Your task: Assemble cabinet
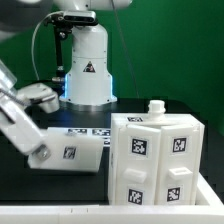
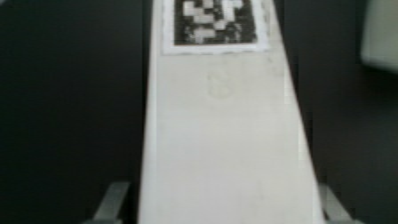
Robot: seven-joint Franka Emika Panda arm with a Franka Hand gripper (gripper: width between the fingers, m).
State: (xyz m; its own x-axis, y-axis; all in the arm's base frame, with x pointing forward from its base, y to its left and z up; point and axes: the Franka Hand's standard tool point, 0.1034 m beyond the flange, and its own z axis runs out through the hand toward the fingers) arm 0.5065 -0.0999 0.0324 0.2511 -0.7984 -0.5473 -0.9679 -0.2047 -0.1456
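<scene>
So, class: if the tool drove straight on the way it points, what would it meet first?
The tool clamps the white panel, so that comes first; beyond it, probably the black table, though depth is unclear.

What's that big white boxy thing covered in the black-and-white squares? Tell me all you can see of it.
The cabinet is the biggest white piece, apparently plastic, standing upright on the dark table at the exterior view's right. Its faces look panelled, with raised blocks and several square black-and-white tags. A small white knob sticks up from its top. A long white tagged panel is held in the gripper beside it toward the exterior view's left; whether they touch is unclear.
</scene>
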